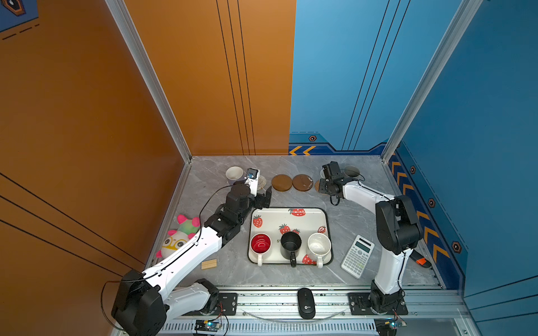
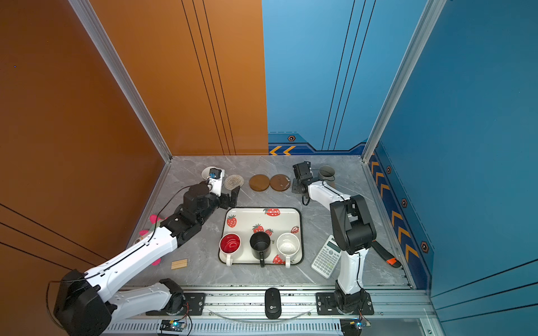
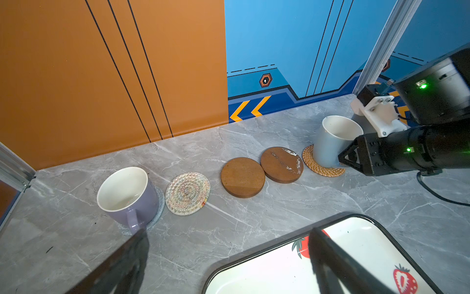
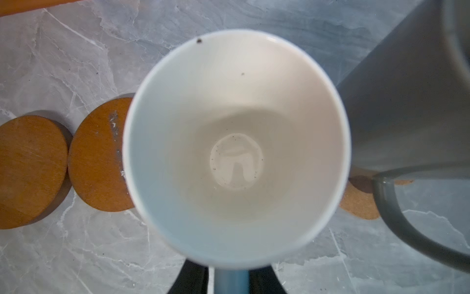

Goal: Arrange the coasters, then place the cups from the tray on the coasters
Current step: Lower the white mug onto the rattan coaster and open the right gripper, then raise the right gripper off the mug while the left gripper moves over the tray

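Marble tabletop (image 1: 343, 221): three mugs (image 3: 127, 191) on coasters (image 3: 243, 177), three left on cream strawberry tray (image 1: 273, 221); left gripper (image 1: 265, 197) wide, right gripper (image 3: 342, 156) at light-blue mug (image 3: 328, 142) handle, grip unclear.

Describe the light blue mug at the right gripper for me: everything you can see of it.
The light blue mug looks like glossy ceramic and flares toward the rim. It is white inside, with a few dark specks, and empty. It stands upright on the tan rattan coaster. Its handle sits between the fingers of the right gripper; whether they clamp it is unclear.
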`<state>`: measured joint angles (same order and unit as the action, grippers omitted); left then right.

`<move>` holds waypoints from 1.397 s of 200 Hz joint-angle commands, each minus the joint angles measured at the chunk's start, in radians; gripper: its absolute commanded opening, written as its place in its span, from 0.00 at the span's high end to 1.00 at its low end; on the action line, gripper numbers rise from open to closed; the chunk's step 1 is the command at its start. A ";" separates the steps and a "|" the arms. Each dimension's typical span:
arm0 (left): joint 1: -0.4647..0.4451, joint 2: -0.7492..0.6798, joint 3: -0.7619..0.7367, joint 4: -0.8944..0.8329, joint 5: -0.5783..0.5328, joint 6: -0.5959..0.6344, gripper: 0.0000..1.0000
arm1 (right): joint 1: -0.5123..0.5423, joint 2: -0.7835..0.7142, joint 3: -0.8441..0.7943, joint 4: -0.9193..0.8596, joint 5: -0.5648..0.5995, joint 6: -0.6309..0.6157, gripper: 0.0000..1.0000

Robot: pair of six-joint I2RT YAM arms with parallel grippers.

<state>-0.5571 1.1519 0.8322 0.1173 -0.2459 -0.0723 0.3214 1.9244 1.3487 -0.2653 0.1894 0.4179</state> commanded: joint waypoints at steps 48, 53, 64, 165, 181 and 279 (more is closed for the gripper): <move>0.006 -0.028 -0.008 0.018 -0.011 -0.006 0.02 | -0.005 -0.015 -0.024 0.011 -0.005 0.015 0.60; 0.006 -0.027 -0.008 0.018 -0.012 -0.007 0.02 | -0.004 -0.021 -0.029 0.011 -0.005 0.016 0.57; 0.007 -0.031 -0.009 0.018 -0.012 -0.008 0.02 | -0.004 -0.036 -0.039 0.010 -0.006 0.021 0.51; 0.004 -0.067 -0.025 0.018 0.007 -0.022 0.02 | 0.059 -0.343 -0.166 -0.019 0.100 0.048 0.35; 0.003 -0.060 -0.021 0.024 0.028 -0.038 0.02 | 0.099 -0.411 -0.171 -0.016 0.138 0.055 0.36; -0.007 0.047 0.093 -0.029 0.208 -0.111 0.00 | 0.288 -0.553 -0.235 0.112 0.194 0.206 0.33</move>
<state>-0.5575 1.1675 0.8547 0.1139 -0.1249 -0.1493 0.6064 1.3720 1.1229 -0.1875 0.3645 0.5793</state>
